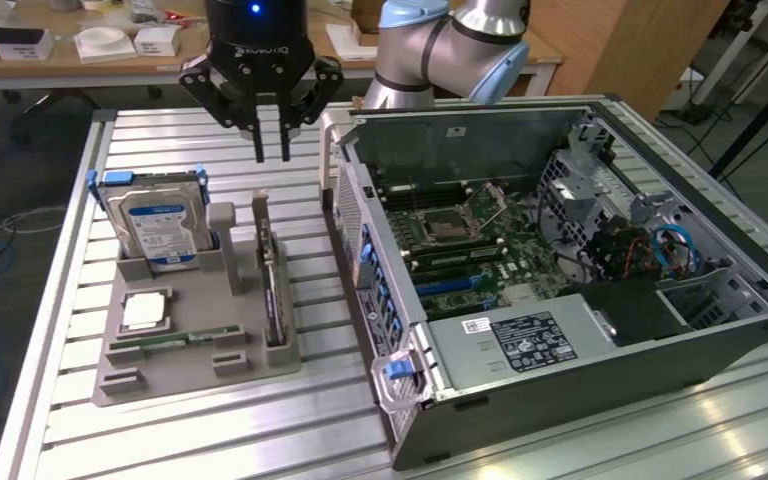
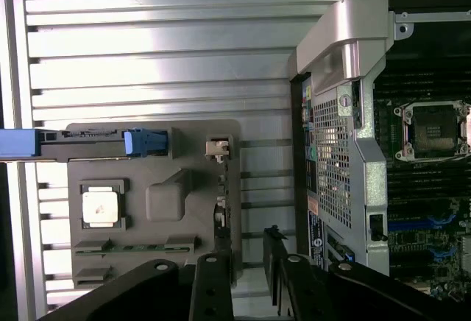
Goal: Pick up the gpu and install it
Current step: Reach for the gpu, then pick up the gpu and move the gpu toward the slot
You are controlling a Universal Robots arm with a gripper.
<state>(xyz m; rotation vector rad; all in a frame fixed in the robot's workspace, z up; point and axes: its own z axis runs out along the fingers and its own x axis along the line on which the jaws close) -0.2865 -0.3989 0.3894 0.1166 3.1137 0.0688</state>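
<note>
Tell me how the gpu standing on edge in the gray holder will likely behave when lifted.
The gpu looks like a thin flat board, so it is probably stiff and light. Standing on its narrow edge in the gray holder, it may tip once it leaves the slot.

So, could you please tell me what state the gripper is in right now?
Gripper: open, holding nothing, hanging above the gpu, which stands on edge in the tray.

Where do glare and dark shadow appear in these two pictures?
Exterior view: glare on the table near the computer case. Wrist view: the table's slats are washed out bright, and the end effector is dark against them.
</note>
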